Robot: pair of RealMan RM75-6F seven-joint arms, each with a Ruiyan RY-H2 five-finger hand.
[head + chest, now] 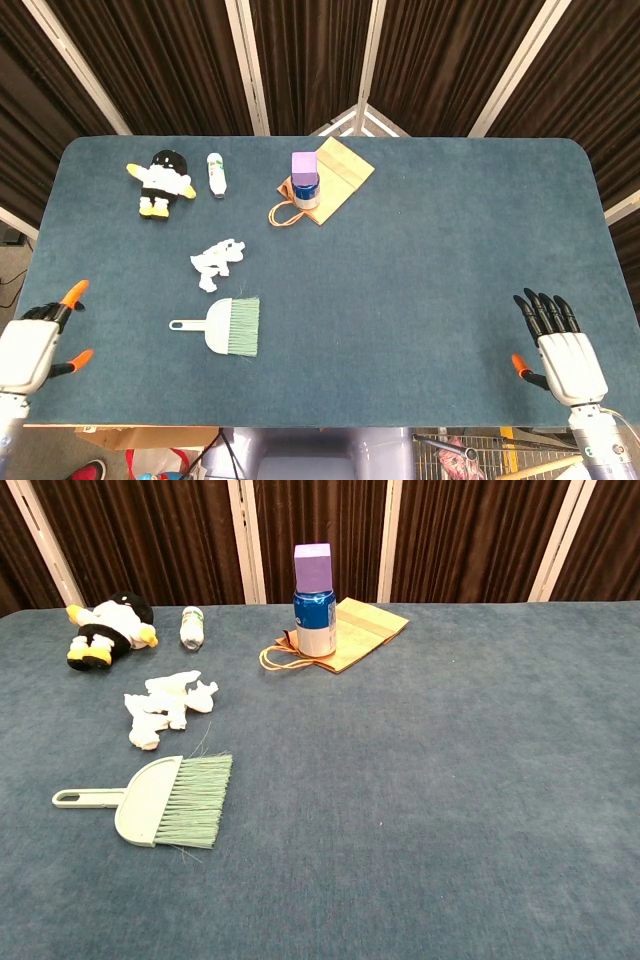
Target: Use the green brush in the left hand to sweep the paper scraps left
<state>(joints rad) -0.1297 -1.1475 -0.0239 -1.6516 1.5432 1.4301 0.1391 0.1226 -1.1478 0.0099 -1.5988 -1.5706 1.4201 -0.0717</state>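
The green brush (225,326) (160,799) lies flat on the blue table, handle pointing left and bristles right. Just beyond it sits a small heap of white paper scraps (216,262) (164,706). My left hand (35,343) hovers at the table's near left corner, well left of the brush, holding nothing, fingers apart. My right hand (560,347) hovers open at the near right corner, palm down, far from everything. Neither hand shows in the chest view.
At the back left lie a penguin plush (163,181) (108,628) and a small bottle (215,174) (192,627). A can topped by a purple block (305,179) (314,601) stands on a flat brown paper bag (329,181) (355,631) at the back centre.
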